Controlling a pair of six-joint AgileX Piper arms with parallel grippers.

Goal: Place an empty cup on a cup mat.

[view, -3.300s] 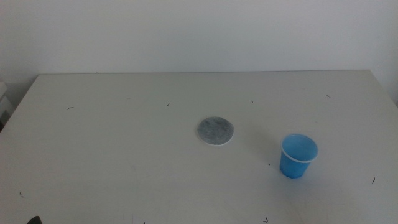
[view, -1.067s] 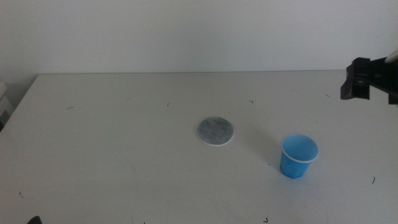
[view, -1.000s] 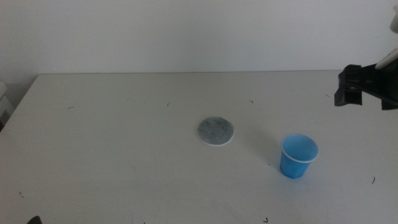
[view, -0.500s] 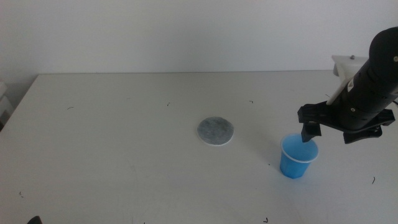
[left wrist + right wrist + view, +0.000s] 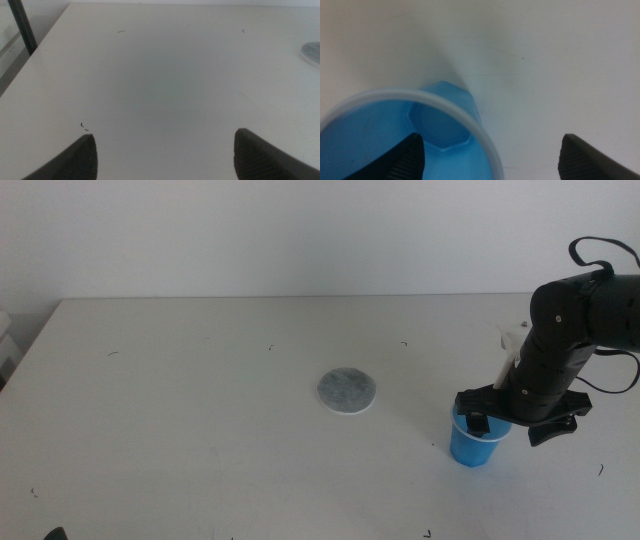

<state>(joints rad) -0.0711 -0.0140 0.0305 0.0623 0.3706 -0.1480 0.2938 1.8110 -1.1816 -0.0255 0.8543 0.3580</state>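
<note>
The right gripper (image 5: 503, 420) hangs directly over the cup (image 5: 474, 442), which stands upright on the table (image 5: 200, 420) toward its right side. In the middle view one dark jaw tip reaches down at the cup's rim on the side nearest the cup mat (image 5: 347, 391), while the other jaw sticks out past the cup's far side, toward the table's right edge. The right wrist view looks straight down into the cup (image 5: 415, 135): its pale rim curves across the picture, the blue bottom is bare, and the two jaw tips stand wide apart, one over the cup's mouth and the other over bare table beside it, so the pincer is spread and grips nothing. The cup mat lies flat near the middle of the table, well apart from the cup and to its left in the middle view. The left gripper (image 5: 165, 152) waits low over the table's left part, its jaws spread wide with nothing between them; the edge of the cup mat (image 5: 311, 50) shows at the side of its wrist view.
</note>
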